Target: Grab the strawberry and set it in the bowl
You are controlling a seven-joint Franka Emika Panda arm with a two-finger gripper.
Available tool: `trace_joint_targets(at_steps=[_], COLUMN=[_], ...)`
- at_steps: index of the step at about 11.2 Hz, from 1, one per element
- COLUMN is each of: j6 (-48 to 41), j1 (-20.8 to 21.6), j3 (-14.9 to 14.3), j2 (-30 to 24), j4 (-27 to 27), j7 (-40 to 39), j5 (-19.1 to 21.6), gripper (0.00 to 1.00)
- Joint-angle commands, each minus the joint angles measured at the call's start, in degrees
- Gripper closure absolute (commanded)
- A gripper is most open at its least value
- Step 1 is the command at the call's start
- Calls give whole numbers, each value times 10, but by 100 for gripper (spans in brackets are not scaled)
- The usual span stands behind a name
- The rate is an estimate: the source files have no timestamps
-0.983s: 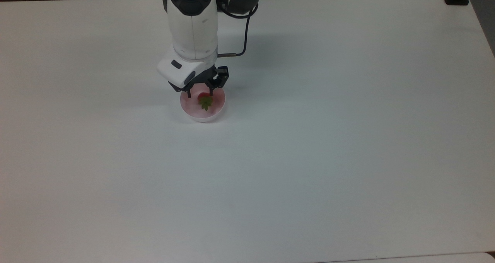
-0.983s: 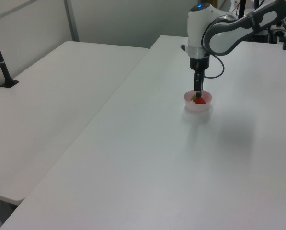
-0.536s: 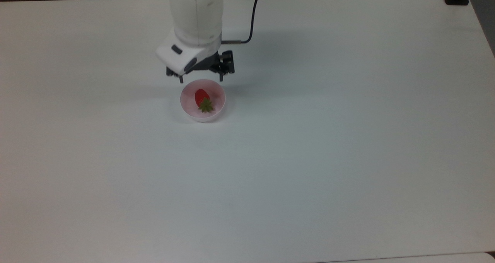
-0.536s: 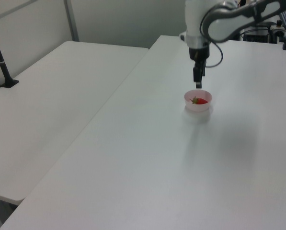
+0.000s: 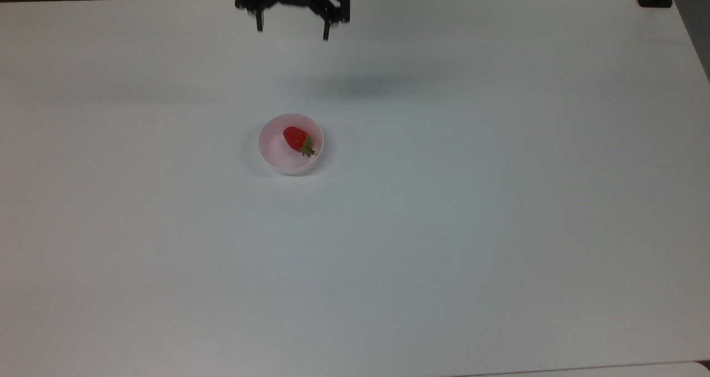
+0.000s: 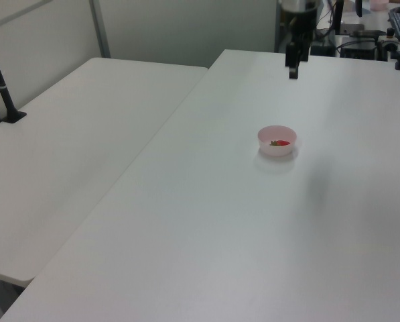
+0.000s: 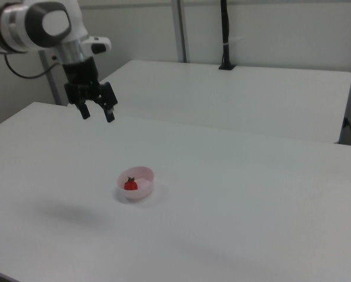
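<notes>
White, matte tabletop point(image 5: 499, 199) runs wide and bare around the small pale pink bowl point(image 5: 272, 155), smooth inside with a thin rim. Glossy and red, the strawberry point(image 5: 295, 137) lies in the bowl, its spiky green cap pointing toward the top view's lower right, its long axis slanting that way. My gripper point(image 5: 292, 30) hangs high above the table's far part, well apart from the bowl, fingers point(image 7: 110, 114) spread and holding nothing. I judge the placing done; the fruit sits below me and nearer the top view's bottom edge

red strawberry point(image 5: 295, 137), pale pink bowl point(image 5: 275, 156)
</notes>
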Motion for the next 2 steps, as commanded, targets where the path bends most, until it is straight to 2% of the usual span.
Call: trace_joint_targets(at_steps=[1,2], j6=[-20,-29], j1=[1,-1], j3=[-8,-8], j2=[-27,-27], j4=[-12,-3], j7=[10,9], j5=[4,4], gripper=[0,0])
